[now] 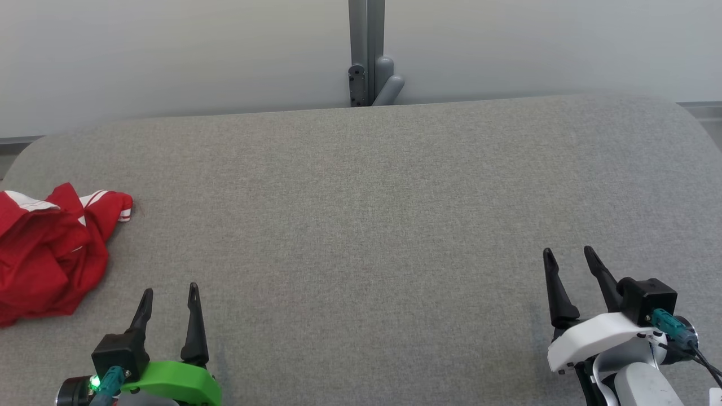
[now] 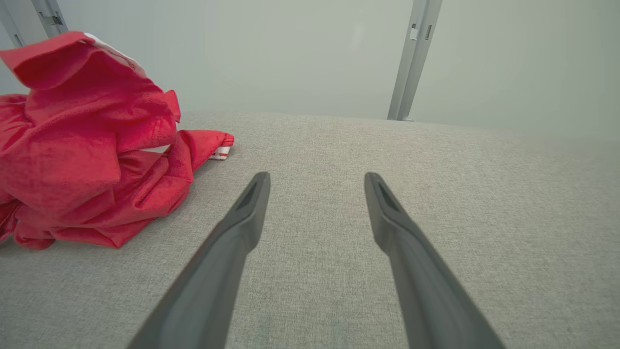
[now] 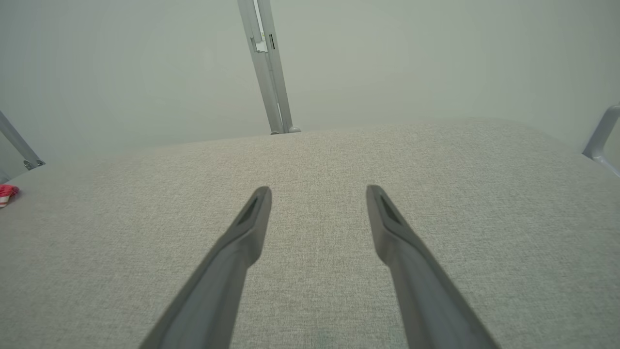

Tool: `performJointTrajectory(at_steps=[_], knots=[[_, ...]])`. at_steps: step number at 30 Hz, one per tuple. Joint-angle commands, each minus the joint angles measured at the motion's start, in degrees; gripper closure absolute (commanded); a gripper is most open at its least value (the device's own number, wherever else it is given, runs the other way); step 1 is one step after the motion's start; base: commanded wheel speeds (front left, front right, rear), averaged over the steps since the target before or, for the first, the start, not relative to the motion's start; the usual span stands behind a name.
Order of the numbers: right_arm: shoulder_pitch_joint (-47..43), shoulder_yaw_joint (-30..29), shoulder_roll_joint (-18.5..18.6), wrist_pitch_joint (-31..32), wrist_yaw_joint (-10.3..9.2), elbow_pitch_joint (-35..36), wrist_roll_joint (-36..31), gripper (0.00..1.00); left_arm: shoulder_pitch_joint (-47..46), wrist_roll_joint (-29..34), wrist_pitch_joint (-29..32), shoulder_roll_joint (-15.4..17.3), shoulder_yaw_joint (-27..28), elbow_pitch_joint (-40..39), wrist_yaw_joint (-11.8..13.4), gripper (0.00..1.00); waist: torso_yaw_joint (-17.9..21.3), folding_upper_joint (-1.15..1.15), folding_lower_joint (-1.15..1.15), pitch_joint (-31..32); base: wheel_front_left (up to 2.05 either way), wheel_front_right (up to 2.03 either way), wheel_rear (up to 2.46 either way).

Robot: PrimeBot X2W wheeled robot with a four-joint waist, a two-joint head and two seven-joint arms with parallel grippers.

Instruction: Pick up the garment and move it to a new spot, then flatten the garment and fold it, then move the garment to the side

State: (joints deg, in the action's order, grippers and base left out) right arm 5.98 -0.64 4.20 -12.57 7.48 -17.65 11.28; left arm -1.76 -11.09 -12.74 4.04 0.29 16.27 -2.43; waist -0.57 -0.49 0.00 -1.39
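**Item 1. Garment** (image 1: 48,248): red cloth with white striped trim, crumpled in a loose heap. It lies at the left edge of the table (image 1: 361,225), with one cuffed end trailing toward the far edge. It is neither flattened nor folded.

**Item 2. Table:** grey woven covering, rounded far corners.

**Item 3. Left gripper** (image 1: 170,289): green housing, at the near edge toward the left corner. Its jaws are spread wide with bare covering between them. The garment lies near it on its left, apart from both fingers.

**Item 4. Right gripper** (image 1: 568,250): white housing, near the right edge. Its jaws are spread wide and hold nothing, well apart from the garment.

**Item 5. Post** (image 1: 366,53): grey metal upright, behind the middle of the far edge, against a pale wall.
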Motion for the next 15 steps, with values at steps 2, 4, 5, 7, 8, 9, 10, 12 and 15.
performJointTrajectory(at_steps=[2,4,5,7,8,9,10,12,15], knots=[[-0.1,0.0,0.0,-0.7,0.02,-0.4,-2.0,0.0,0.8,2.0,-0.5,0.0,0.1,0.3,0.5,0.0,0.0,0.41,0.0,0.1,0.0,0.0,0.0],[-0.2,-0.2,-0.1,-0.9,0.02,-0.6,-2.9,0.0,0.8,3.0,-0.8,0.0,0.2,1.0,0.7,0.0,0.0,0.42,0.0,0.1,0.0,0.0,0.0],[-0.2,-0.2,-0.2,-0.9,0.02,-0.7,-3.4,0.0,0.7,3.4,-0.9,-0.1,0.2,1.3,0.9,0.0,0.0,0.42,0.0,0.1,0.0,0.0,0.0],[-0.3,0.0,-0.2,-1.2,0.02,-0.9,-3.7,0.0,0.6,4.2,-1.1,-0.1,0.2,1.6,1.0,0.0,0.0,0.43,0.0,0.1,0.0,0.0,0.0],[-0.3,0.0,-0.2,-1.4,0.02,-1.0,-4.0,0.0,0.5,4.7,-1.2,-0.1,0.2,1.7,1.1,0.0,0.0,0.44,0.0,0.1,0.0,0.0,0.0],[-0.3,0.1,-0.3,-1.4,0.02,-0.8,-4.1,0.0,0.5,5.2,-1.3,-0.1,0.2,1.8,1.1,0.0,0.0,0.44,0.0,0.1,0.0,0.0,0.0],[-0.3,0.2,-0.3,-1.5,0.02,-0.8,-4.0,0.0,0.5,5.7,-1.4,-0.1,0.2,1.9,1.2,0.0,0.0,0.44,0.0,0.1,0.0,0.0,0.0],[-0.3,0.4,-0.3,-1.8,0.01,-0.7,-4.7,0.0,0.5,6.6,-1.6,-0.1,0.2,2.1,1.3,0.0,0.0,0.45,0.0,0.1,0.0,0.0,0.0],[-0.4,0.3,-0.3,-2.0,0.01,-0.6,-5.7,0.0,0.4,7.6,-1.9,-0.1,0.3,2.4,1.4,0.0,0.0,0.46,0.0,0.1,0.0,0.0,0.0]])
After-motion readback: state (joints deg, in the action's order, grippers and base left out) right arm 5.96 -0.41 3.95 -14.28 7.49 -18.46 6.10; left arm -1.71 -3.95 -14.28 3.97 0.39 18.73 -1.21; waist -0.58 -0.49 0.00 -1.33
